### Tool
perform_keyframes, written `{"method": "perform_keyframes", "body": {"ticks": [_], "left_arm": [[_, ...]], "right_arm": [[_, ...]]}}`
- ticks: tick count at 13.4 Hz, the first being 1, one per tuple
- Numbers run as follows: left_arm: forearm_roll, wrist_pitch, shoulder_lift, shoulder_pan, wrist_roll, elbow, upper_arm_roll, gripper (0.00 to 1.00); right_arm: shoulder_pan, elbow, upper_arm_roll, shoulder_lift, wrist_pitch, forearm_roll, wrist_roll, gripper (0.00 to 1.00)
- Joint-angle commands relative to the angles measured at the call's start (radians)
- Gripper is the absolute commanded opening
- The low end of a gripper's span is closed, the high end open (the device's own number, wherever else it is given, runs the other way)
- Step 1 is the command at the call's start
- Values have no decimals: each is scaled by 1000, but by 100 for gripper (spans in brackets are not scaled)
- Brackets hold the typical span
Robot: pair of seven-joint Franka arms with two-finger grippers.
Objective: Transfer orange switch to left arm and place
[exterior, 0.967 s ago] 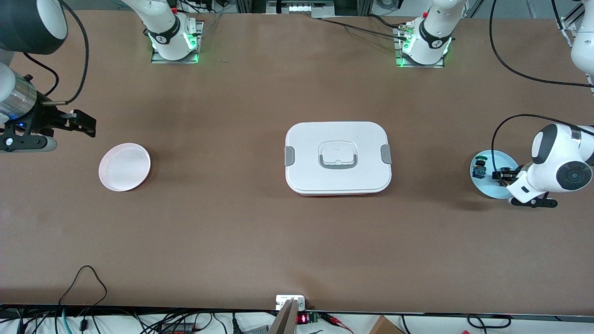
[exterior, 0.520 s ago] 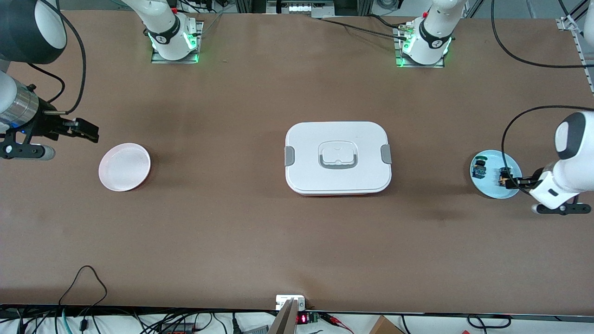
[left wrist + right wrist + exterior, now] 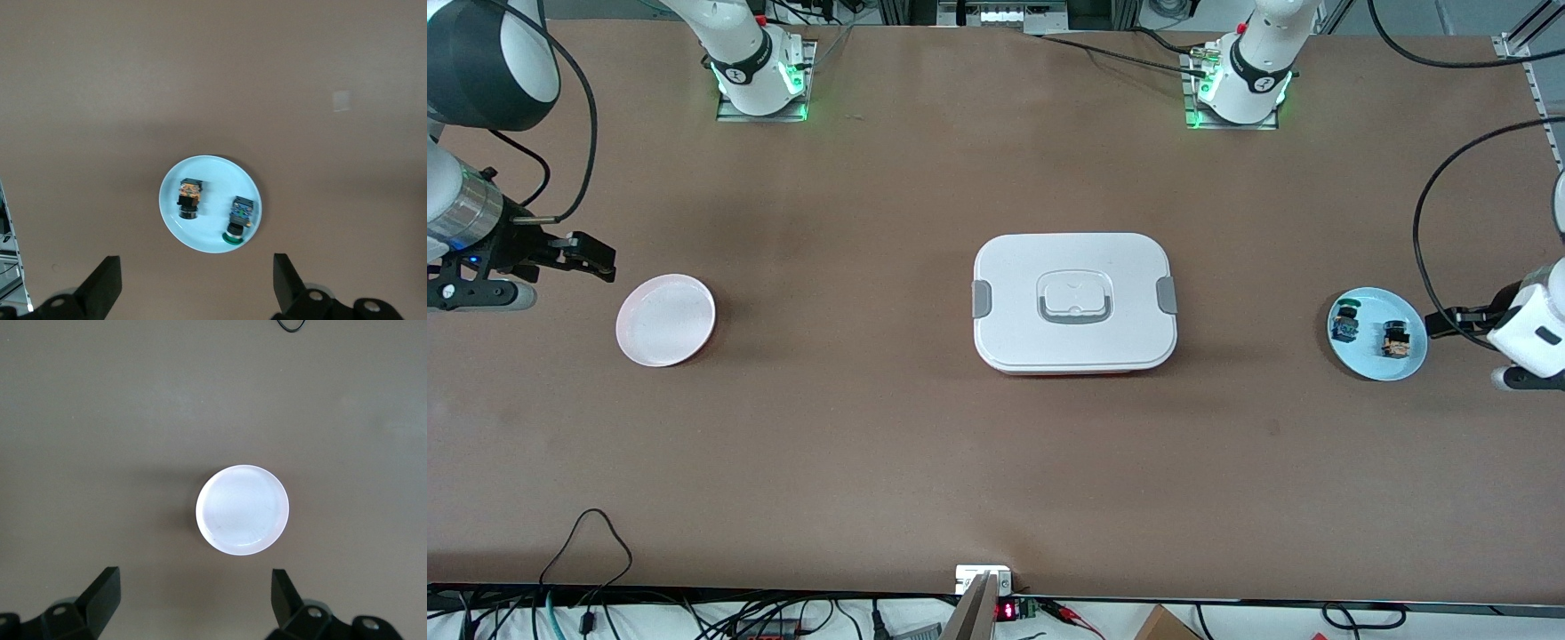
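Note:
The orange switch lies on a light blue plate at the left arm's end of the table, next to a green-capped switch. My left gripper hangs open and empty over bare table just beside that plate. In the left wrist view the orange switch and the plate lie clear of the gripper. The white box stands mid-table. My right gripper hangs open and empty over bare table beside a pink plate.
The pink plate holds nothing and shows clear of the right gripper. The arm bases stand along the table edge farthest from the front camera. Cables run along the nearest edge.
My left arm has drawn back from over the blue plate toward its end of the table, uncovering the orange switch. The right gripper has barely shifted.

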Motion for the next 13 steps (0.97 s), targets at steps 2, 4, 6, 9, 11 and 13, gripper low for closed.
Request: {"method": "perform_keyframes", "body": {"ticks": [2,4,6,9,11,13], "left_arm": [[-184,-79,-176,-115,40,4,102,100],[-322,-113,-254,-240,43,12,290,100],[-478,-134,-318,-403,140,0,558,100],[-597,-98,-387,-567,251,-106,829,100],[-602,-29,-441,-595,248,-204,851,100],[-574,-35,-455,-617,224,-236,852,100]], "right_arm": [[-9,-21,6,-47,-56,19,-9,100],[-10,-18,6,-47,-59,19,-24,100],[-7,1,7,-38,-59,19,-23,100],[-9,14,7,-38,-59,22,-21,100],[-13,15,4,-43,-61,73,-24,100],[-10,14,6,-53,-102,72,-24,100]]}}
